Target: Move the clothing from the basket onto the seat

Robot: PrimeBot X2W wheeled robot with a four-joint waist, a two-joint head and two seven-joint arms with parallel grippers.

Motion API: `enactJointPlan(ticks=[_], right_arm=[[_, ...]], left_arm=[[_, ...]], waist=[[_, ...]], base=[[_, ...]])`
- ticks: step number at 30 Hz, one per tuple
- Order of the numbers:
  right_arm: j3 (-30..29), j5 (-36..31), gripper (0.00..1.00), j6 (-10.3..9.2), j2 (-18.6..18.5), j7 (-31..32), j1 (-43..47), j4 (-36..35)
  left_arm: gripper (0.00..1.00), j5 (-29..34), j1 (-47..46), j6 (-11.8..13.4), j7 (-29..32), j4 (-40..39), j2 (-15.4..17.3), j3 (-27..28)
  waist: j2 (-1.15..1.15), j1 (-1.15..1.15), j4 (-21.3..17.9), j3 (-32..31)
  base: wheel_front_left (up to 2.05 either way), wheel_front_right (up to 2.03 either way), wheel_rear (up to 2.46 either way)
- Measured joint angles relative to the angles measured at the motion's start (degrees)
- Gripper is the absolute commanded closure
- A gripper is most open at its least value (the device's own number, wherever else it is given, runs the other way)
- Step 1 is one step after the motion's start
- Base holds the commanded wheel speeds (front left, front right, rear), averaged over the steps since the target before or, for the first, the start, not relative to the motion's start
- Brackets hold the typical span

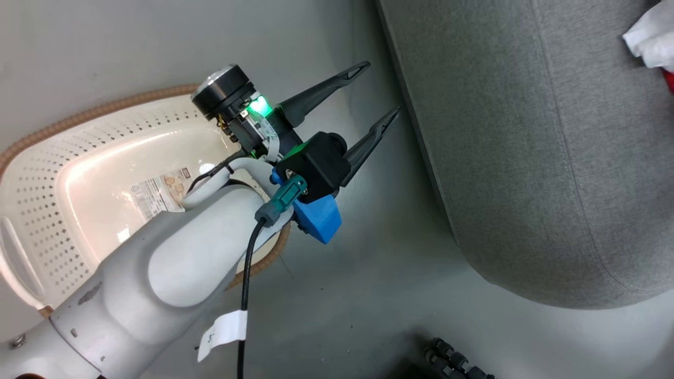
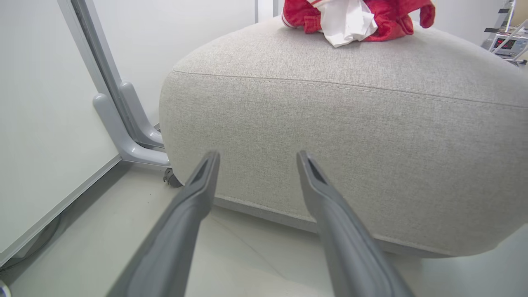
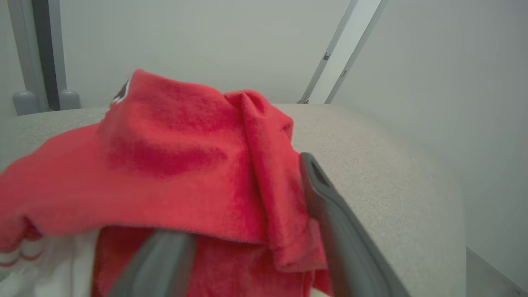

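Note:
The clothing [image 3: 173, 173], red fabric with white trim, lies heaped on top of the light grey seat [image 3: 371, 173]. My right gripper [image 3: 247, 165] is open around it. The cloth drapes over the left finger, and the right finger [image 3: 330, 214] is bare beside the folds. From the left wrist the clothing [image 2: 354, 18] shows at the seat's [image 2: 350, 136] far top edge. The head view has it [image 1: 653, 37] at the top right corner, on the seat [image 1: 526, 147]. My left gripper [image 1: 379, 88] [image 2: 258, 156] is open and holds nothing, low over the floor between basket and seat. The cream basket [image 1: 63, 173] holds just its paper label [image 1: 158, 192].
A pale partition panel with a grey foot [image 2: 123, 136] stands left of the seat, a small caster [image 2: 171, 178] beside it. A dark ribbed object [image 1: 453, 360] lies on the floor at the bottom edge. Lab equipment [image 2: 507, 41] sits far right.

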Motion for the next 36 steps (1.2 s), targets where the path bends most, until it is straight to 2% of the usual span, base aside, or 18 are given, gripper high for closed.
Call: enactJointPlan(ticks=[8, 9, 16, 23, 26, 27, 28, 36], right_arm=[[2.54, -0.1, 0.0, 0.01, 0.96, 0.0, 8.86, -5.53], [3.27, 0.01, 0.0, 0.0, 0.99, 0.0, 12.02, -7.73], [8.09, -0.05, 0.0, 0.0, 1.52, 0.0, 17.68, -13.27], [15.03, 0.03, 0.0, 0.0, 1.83, 0.0, 20.87, -17.19], [18.7, 0.23, 0.0, 0.0, 1.86, 0.0, 21.72, -18.05], [20.6, 0.23, 0.0, 0.0, 2.09, 0.0, 21.89, -18.52], [20.6, 0.23, 0.0, 0.0, 2.09, 0.0, 21.89, -18.52], [27.89, 0.03, 0.0, 0.0, 3.7, 0.0, 22.67, -20.07]], left_arm=[[0.0, -2.08, 2.87, 1.05, -3.23, 3.26, -2.2, 0.32], [0.0, -2.74, 4.03, 1.53, -3.88, 4.09, -2.89, 0.82], [0.0, -5.03, 8.66, 3.75, -4.93, 5.56, -3.66, 4.05], [0.0, -4.53, 15.54, 6.42, -5.01, 1.75, -4.6, 11.65], [0.0, -3.64, 18.22, 7.09, -5.01, 0.13, -5.05, 15.28], [0.0, -3.07, 20.2, 7.64, -5.01, -0.84, -5.34, 18.02], [0.0, -3.07, 20.2, 7.64, -5.01, -0.84, -5.34, 18.02], [0.0, -0.51, 27.86, 8.48, -5.02, -4.36, -6.86, 29.08]], waist=[[0.0, 0.0, 0.39, -5.68], [0.0, 0.0, 0.62, -7.65], [0.0, -0.01, 1.54, -13.92], [0.0, -0.01, 4.01, -20.8], [0.0, -0.01, 5.86, -23.21], [0.0, -0.01, 7.28, -24.71], [0.0, -0.01, 7.28, -24.71], [0.0, -0.01, 12.96, -29.87]], base=[[0.0, 0.0, 0.0], [0.0, 0.0, 0.0], [0.0, 0.0, 0.0], [0.0, 0.0, 0.0], [0.0, 0.0, 0.0], [0.0, 0.0, 0.0], [0.0, 0.0, 0.0], [0.0, 0.0, 0.0]])
